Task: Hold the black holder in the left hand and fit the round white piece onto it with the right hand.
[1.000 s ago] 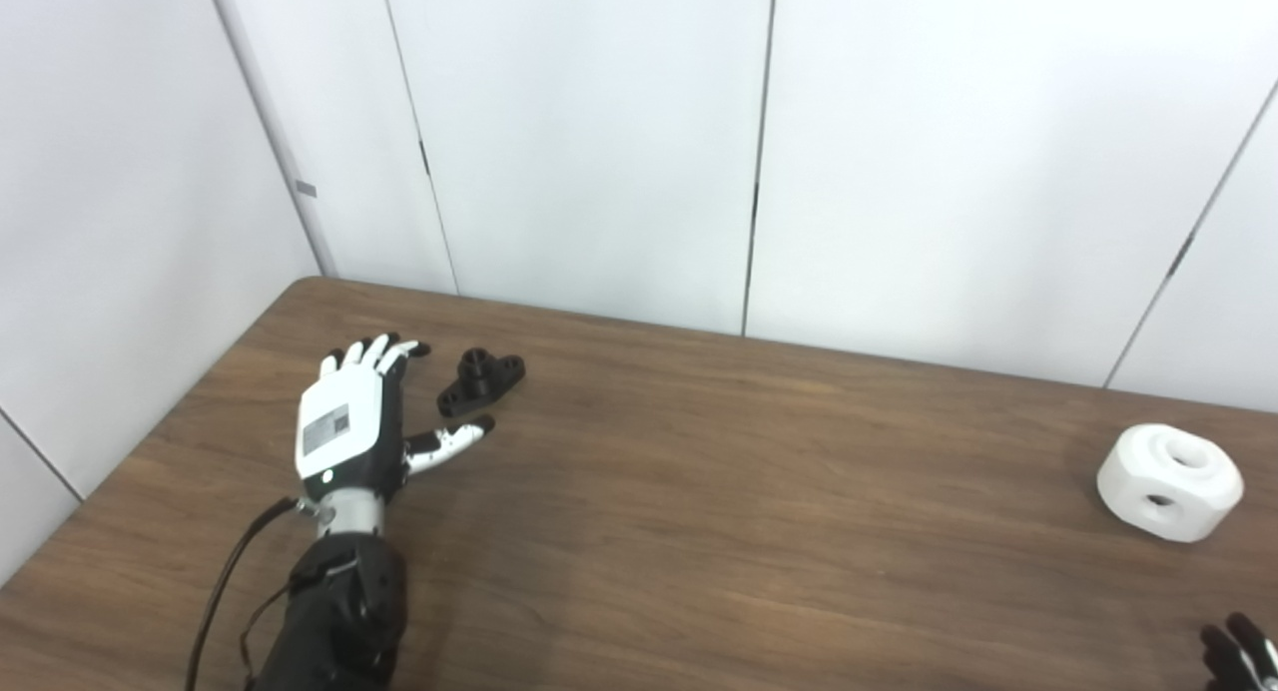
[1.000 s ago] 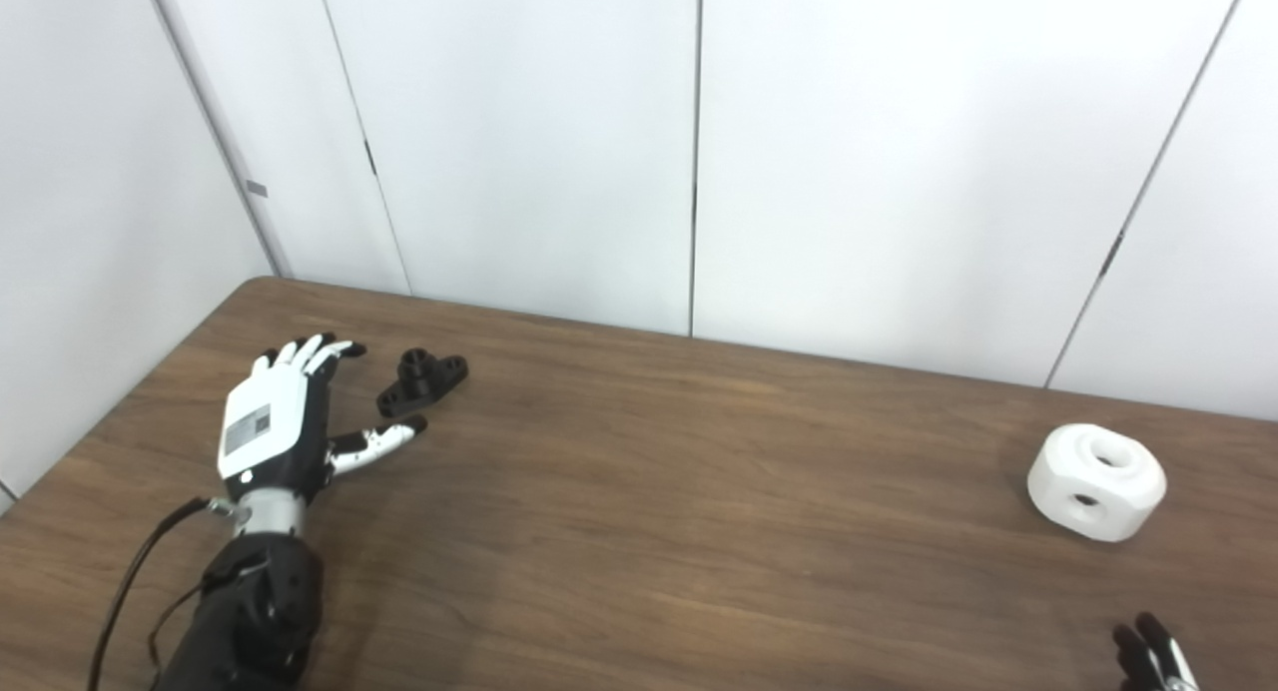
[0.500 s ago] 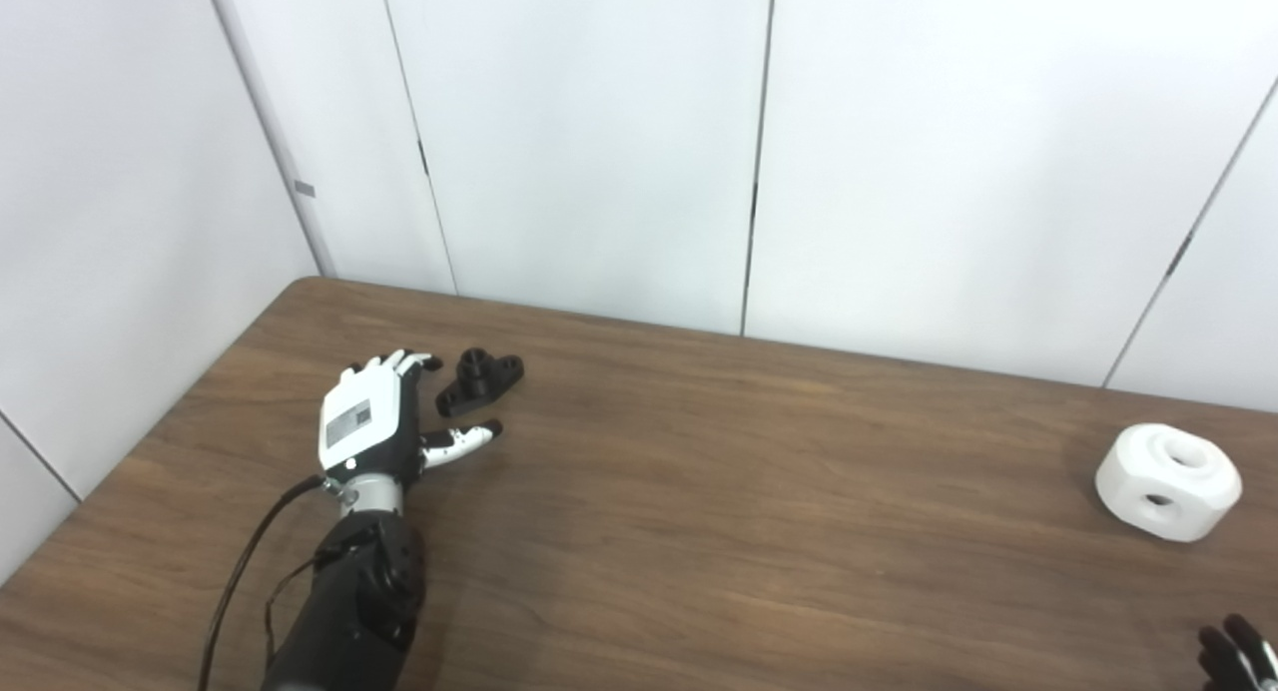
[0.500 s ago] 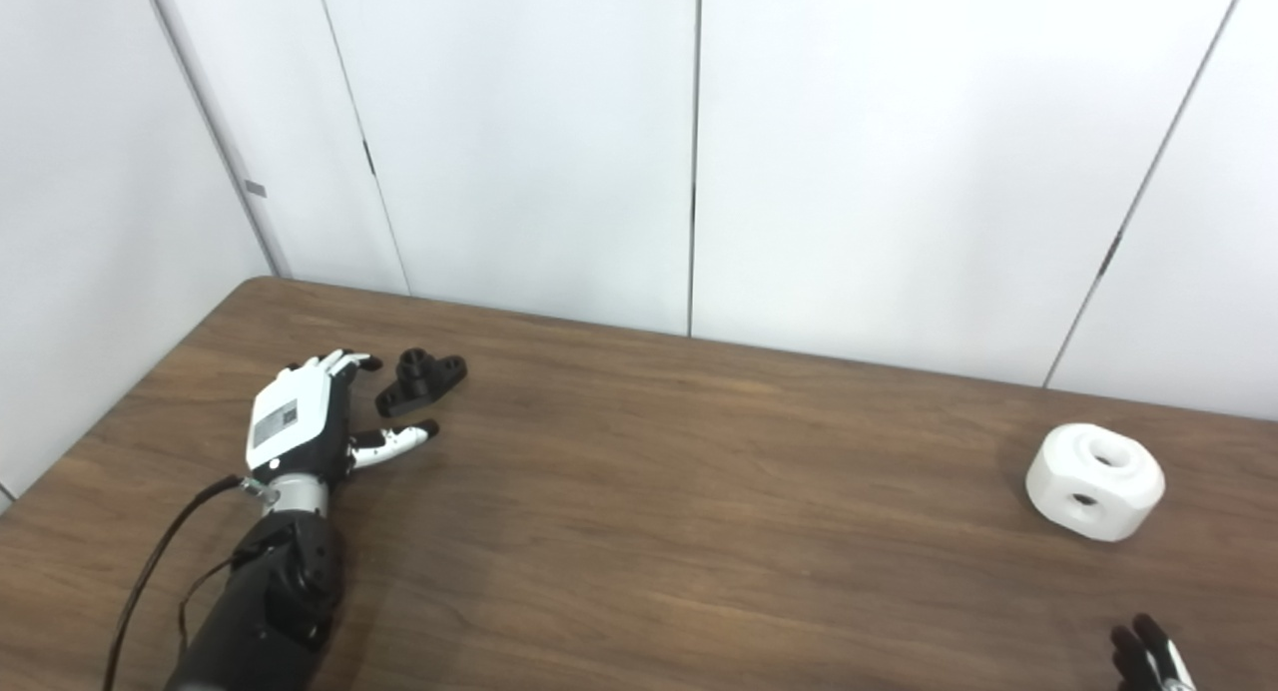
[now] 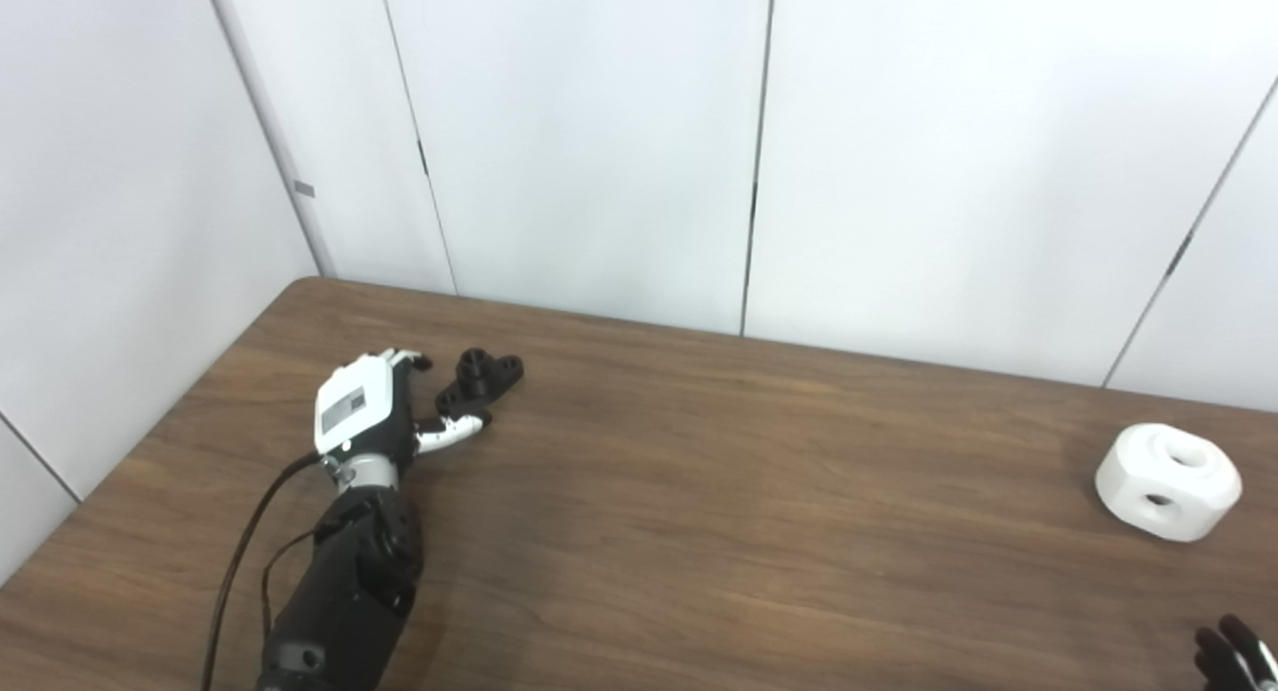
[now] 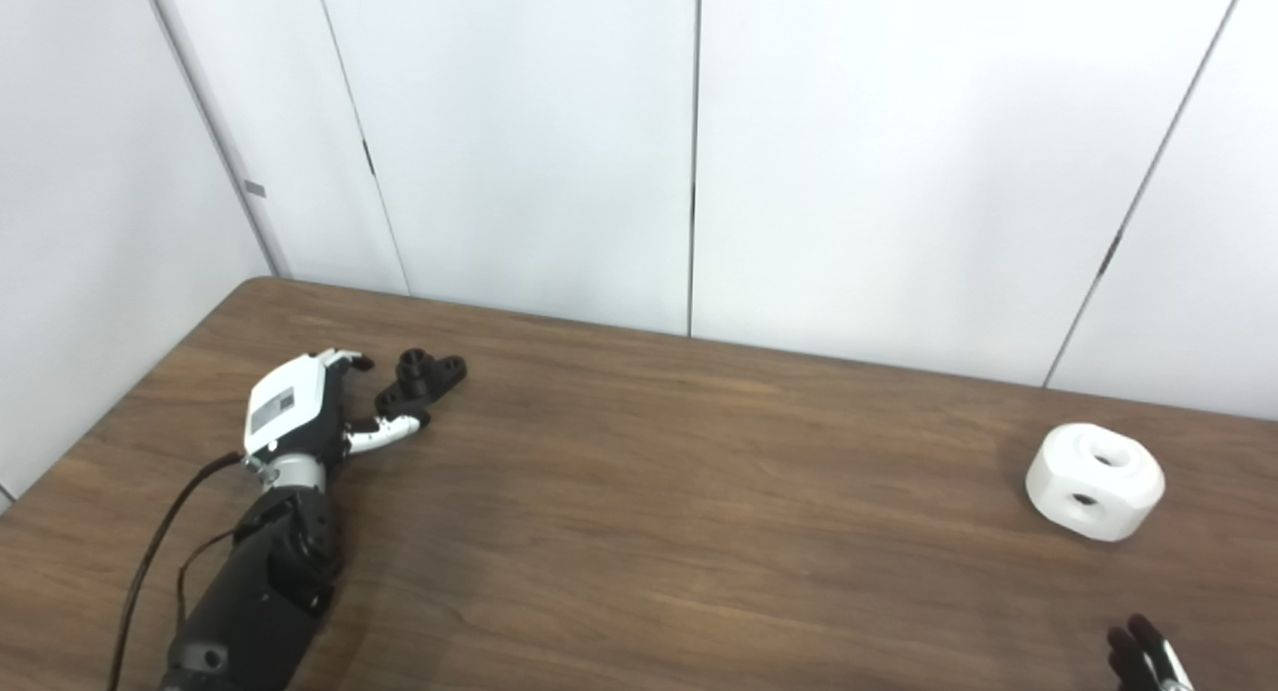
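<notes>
The black holder (image 5: 482, 378) lies flat on the brown table (image 5: 699, 491) near its far left corner. My left hand (image 5: 367, 414) is just left of it, fingers close together and partly bent, the thumb close under the holder's near end; I cannot tell whether it touches. The round white piece (image 5: 1168, 482) with its holes rests far off at the table's right side. Only the dark fingertips of my right hand (image 5: 1230, 653) show at the bottom right corner, so its state is hidden.
White wall panels (image 5: 599, 142) rise right behind the table's far edge. A black cable (image 5: 232, 581) runs along my left forearm. A wide stretch of bare wood separates the holder from the white piece.
My left hand has slid forward and turned toward the black holder, and its thumb has come up under the holder's near end. The holder, the white piece and the right hand stayed put.
</notes>
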